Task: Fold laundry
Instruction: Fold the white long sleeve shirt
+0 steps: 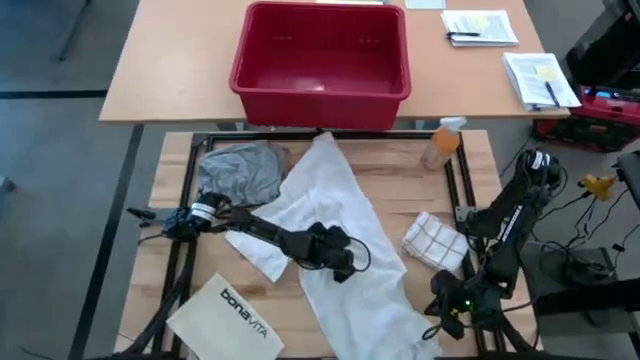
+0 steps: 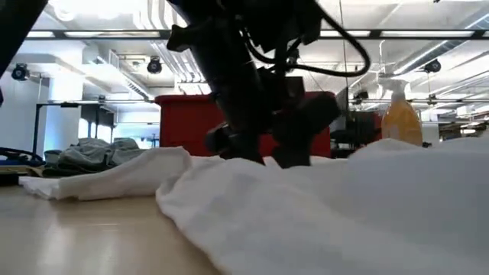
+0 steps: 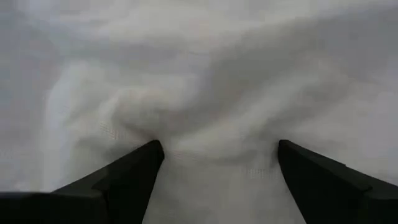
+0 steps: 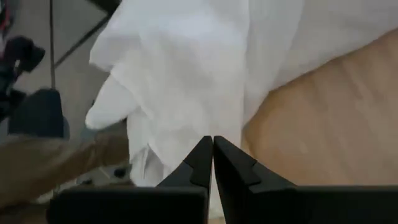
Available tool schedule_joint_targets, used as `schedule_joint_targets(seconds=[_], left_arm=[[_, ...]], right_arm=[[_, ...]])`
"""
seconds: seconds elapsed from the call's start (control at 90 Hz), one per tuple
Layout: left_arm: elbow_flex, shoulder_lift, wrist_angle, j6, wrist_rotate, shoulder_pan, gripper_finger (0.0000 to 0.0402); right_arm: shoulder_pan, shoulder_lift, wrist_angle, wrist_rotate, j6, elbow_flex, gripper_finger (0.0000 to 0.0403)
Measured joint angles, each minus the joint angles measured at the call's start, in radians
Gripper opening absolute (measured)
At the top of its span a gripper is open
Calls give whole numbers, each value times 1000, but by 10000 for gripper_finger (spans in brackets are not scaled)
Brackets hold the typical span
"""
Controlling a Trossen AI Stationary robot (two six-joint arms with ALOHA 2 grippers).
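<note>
A large white shirt (image 1: 345,225) lies crumpled across the middle of the table, from the far edge to the near right. My left gripper (image 1: 338,258) reaches over from the left and stands open on the shirt's middle (image 3: 217,124). A grey T-shirt (image 1: 240,170) lies bunched at the far left. My right gripper (image 1: 440,318) is shut at the near right, by the shirt's lower end (image 4: 180,74), where the cloth hangs over the table's edge. My left gripper comes from above, pointing down, with both spread fingertips (image 3: 146,158) set on the white shirt. The cloth puckers into a ridge (image 3: 211,140) between them and lies on the table. My right gripper's shut tips (image 4: 205,149) stand against the shirt's edge; whether they touch it I cannot tell.
A red tub (image 1: 320,65) stands on the far table with papers (image 1: 480,25) to its right. An orange spray bottle (image 1: 442,143) is at the far right. A checked cloth (image 1: 437,240) lies at the right and a white "bonavita" bag (image 1: 228,318) at the near left.
</note>
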Motion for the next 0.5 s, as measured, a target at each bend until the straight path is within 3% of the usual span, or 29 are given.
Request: schedule_joint_targets(seconds=[0.3, 0.411, 0.5], left_arm=[[-14, -161, 4, 69, -46, -1, 311], [-8, -217, 38, 63, -54, -42, 311], [-12, -221, 104, 62, -76, -94, 311]], right_arm=[[-16, 30, -2, 2, 21, 0, 0], [48, 56, 74, 1, 25, 1, 0], [119, 101, 59, 85, 56, 36, 0]])
